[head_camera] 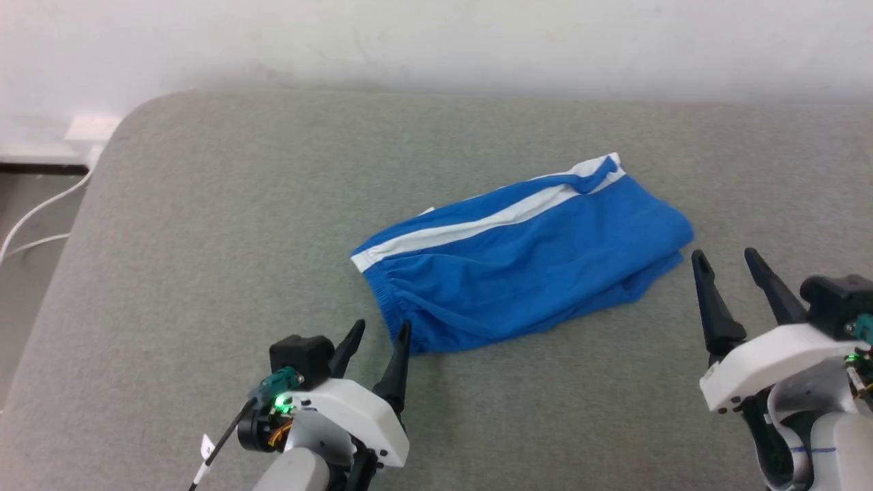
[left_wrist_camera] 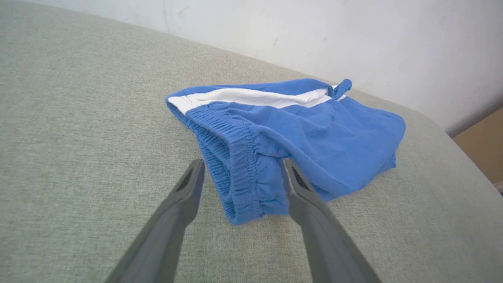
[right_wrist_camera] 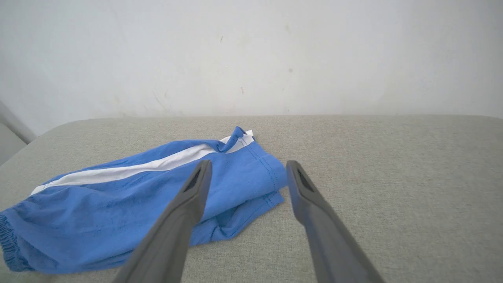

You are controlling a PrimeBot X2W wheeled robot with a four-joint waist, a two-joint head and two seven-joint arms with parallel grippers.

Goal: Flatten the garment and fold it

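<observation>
The garment (head_camera: 525, 256), bright blue shorts with a white stripe, lies folded over on the grey surface (head_camera: 225, 225), its elastic waistband toward the near left. My left gripper (head_camera: 382, 333) stands open just short of the waistband corner, holding nothing. In the left wrist view the garment (left_wrist_camera: 298, 133) lies ahead and the waistband end shows between the tips of the left gripper (left_wrist_camera: 241, 167). My right gripper (head_camera: 724, 258) is open beside the right end of the shorts, apart from them. In the right wrist view the garment (right_wrist_camera: 129, 200) lies to the left of the open right gripper (right_wrist_camera: 247, 167).
A white wall (head_camera: 436, 41) runs along the far side of the grey padded surface. The surface's rounded left edge drops to a floor where white cables (head_camera: 34, 218) and a wall socket (head_camera: 89, 129) show. Bare grey fabric surrounds the shorts.
</observation>
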